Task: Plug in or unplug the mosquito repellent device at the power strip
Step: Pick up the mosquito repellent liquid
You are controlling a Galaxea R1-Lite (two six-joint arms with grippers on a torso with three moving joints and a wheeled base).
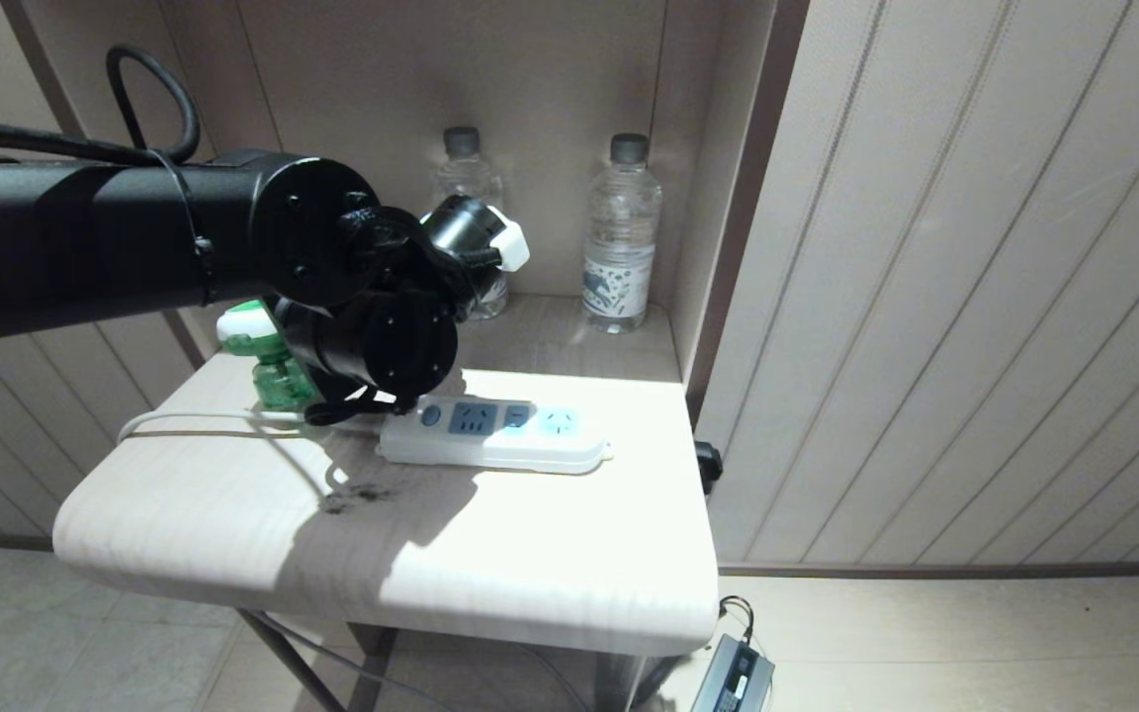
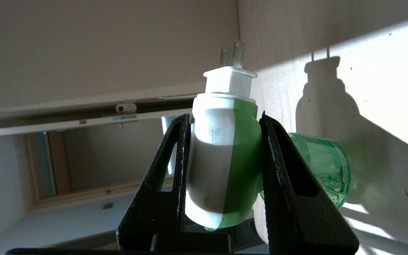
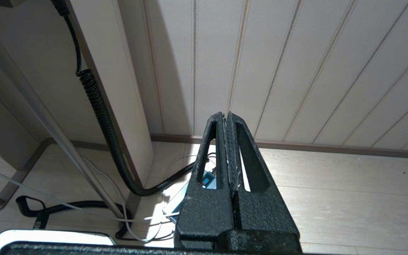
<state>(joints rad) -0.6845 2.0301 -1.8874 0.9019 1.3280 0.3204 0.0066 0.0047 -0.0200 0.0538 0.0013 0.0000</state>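
Hard light is thrown from the upper left of the head view, so the table [image 1: 490, 554] is washed to glare at the centre and crossed by the arm's dark shadow [image 1: 372, 514]. In the left wrist view a crisp shadow of the repellent device [image 2: 225, 156] is cast at right. Softer, even light is seen in the right wrist view.

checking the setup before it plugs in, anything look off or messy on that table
One thing: a dark smudge marks the table just in front of the power strip. The mosquito repellent device is clamped in the left gripper, prongs bare and unplugged. Nothing looks spilled or broken.
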